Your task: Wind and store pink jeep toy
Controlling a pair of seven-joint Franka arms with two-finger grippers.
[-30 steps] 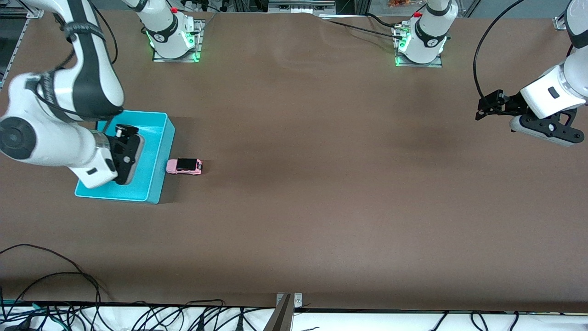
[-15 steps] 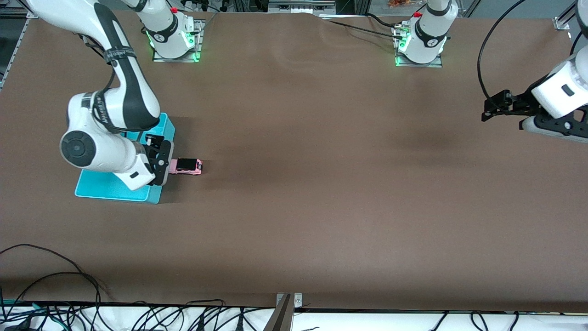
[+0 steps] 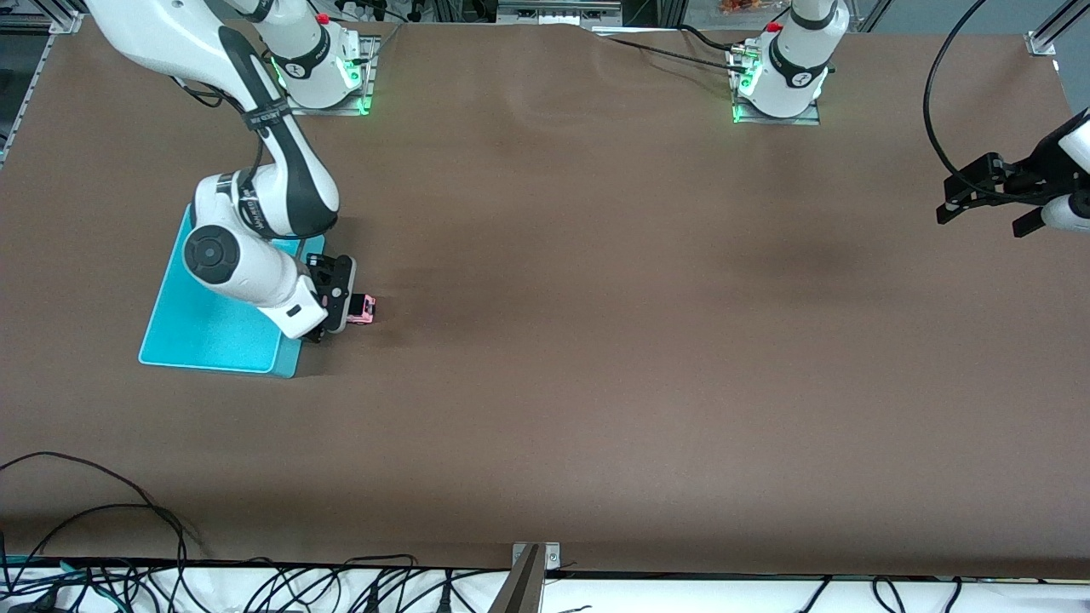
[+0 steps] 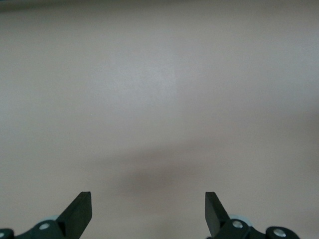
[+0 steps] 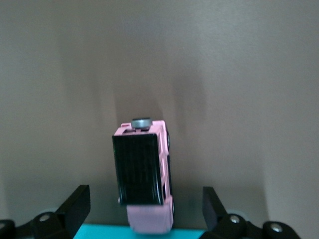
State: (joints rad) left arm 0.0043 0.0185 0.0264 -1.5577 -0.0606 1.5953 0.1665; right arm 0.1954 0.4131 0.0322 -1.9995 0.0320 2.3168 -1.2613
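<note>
- Brown table (image 3: 596, 340) under both arms; your turquoise bin (image 3: 213, 328) sits toward the right arm's end
- Pink jeep toy (image 3: 364, 308) stands on the table just beside the bin
- Right gripper (image 5: 144, 211) is low over the jeep, fingers spread wide to either side of it, gripping nothing
- Left gripper (image 4: 148, 211) waits over bare table, fingers wide apart, empty

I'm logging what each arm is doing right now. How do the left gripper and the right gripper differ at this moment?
The right gripper is low over the pink jeep toy, fingers either side of it without touching; the left gripper has only bare table under it. The right gripper works beside the turquoise bin; the left gripper waits at the left arm's end of the table, with nothing near it. Both are open.
</note>
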